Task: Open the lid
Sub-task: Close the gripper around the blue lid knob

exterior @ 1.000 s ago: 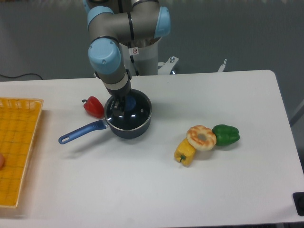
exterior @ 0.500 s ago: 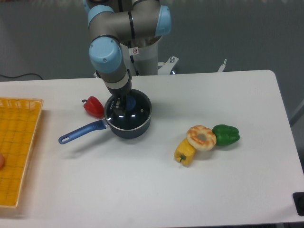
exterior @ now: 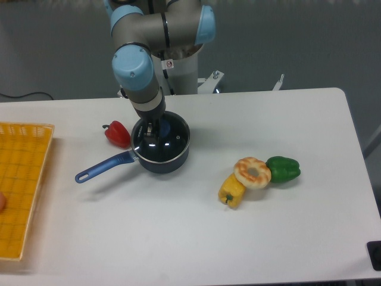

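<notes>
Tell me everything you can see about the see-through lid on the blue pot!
The lid is a round, clear disc that looks like glass, with a thin shiny rim and a blue knob in the middle. It lies flat on the dark blue saucepan, covering it, with light glinting off it. The robot's hand comes down right at the knob, hiding part of it, so whether it grips the knob cannot be told.

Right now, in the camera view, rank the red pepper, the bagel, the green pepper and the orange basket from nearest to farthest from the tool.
Tool sits over the lid.
1. Red pepper, just to its left in the image.
2. Bagel, lower right.
3. Green pepper, just beyond the bagel.
4. Orange basket, at the far left edge.
</notes>
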Robot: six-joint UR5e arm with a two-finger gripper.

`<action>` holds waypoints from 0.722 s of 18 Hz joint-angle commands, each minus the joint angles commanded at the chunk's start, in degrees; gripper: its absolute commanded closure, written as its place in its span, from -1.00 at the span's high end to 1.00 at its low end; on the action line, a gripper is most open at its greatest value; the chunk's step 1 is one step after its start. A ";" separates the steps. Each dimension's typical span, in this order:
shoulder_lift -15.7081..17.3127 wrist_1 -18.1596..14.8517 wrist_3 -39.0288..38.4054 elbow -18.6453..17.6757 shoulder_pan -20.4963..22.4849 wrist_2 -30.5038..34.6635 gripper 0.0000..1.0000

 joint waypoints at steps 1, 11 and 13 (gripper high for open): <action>0.00 0.00 -0.17 -0.09 -0.09 0.00 0.55; -1.32 0.35 -2.29 0.44 -0.53 0.18 0.40; -1.32 0.27 -2.29 0.70 -0.53 0.35 0.25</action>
